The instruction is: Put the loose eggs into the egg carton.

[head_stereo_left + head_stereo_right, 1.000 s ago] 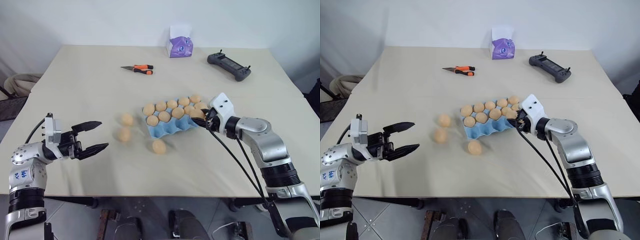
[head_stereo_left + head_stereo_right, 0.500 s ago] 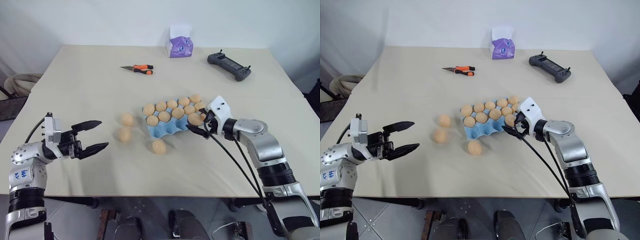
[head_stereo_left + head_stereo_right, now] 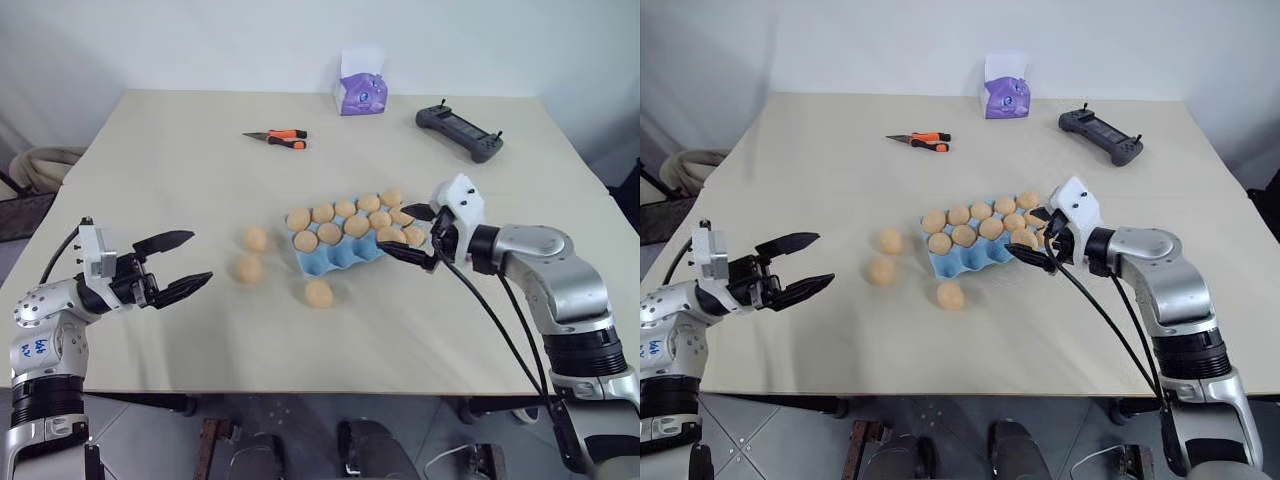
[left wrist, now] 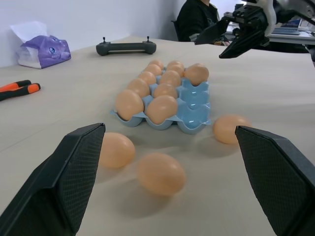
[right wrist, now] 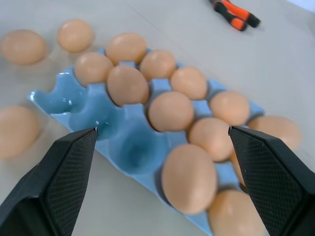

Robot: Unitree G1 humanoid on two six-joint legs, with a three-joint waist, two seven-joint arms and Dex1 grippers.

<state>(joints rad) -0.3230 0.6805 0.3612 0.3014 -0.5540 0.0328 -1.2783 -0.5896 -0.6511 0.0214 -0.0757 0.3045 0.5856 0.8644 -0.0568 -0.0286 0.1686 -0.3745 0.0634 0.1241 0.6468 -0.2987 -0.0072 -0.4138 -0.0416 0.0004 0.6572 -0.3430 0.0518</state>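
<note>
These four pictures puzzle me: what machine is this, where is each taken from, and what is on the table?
It is a two-armed humanoid robot. Two pictures come from cameras in its head, two from cameras on its wrists, looking along the black fingers. On the table sit a blue egg carton, partly filled, and three loose eggs beside it. Farther off lie pliers, a tissue pack and a handheld controller. The left gripper and the right gripper are both open, holding nothing.

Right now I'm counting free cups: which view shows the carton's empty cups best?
The right wrist view: it looks down into the egg carton, so the empty front-row cups show plainly. The left wrist view sees them from low and side-on. The eye views show the whole carton, but the cups are small there.
</note>
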